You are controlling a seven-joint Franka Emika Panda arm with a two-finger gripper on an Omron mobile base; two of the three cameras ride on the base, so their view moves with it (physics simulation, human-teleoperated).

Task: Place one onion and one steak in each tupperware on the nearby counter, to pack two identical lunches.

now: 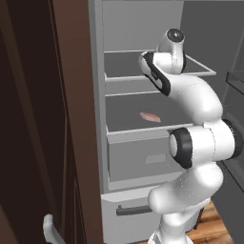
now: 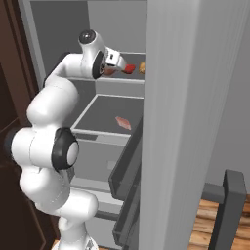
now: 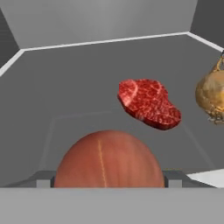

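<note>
My arm reaches into an open fridge. On the upper shelf [image 3: 87, 87], a reddish-brown onion [image 3: 109, 157] sits between the fingertips of my gripper [image 3: 109, 179], and both fingertips touch its sides. The same onion [image 2: 108, 72] shows at the gripper [image 2: 111, 68] in the right base view. Just beyond it lies a red marbled steak [image 3: 149, 104], and a yellow-brown onion [image 3: 212, 96] stands to its right. A paler pink steak [image 1: 150, 116] lies on the shelf below. The counter and the tupperware are out of view.
The open grey fridge door [image 2: 185, 122] stands close on the right, its dark bins [image 2: 127, 166] jutting towards the arm. A dark brown cabinet panel [image 1: 71, 119] borders the fridge on the left. A closed crisper drawer [image 1: 138, 159] sits under the lower shelf.
</note>
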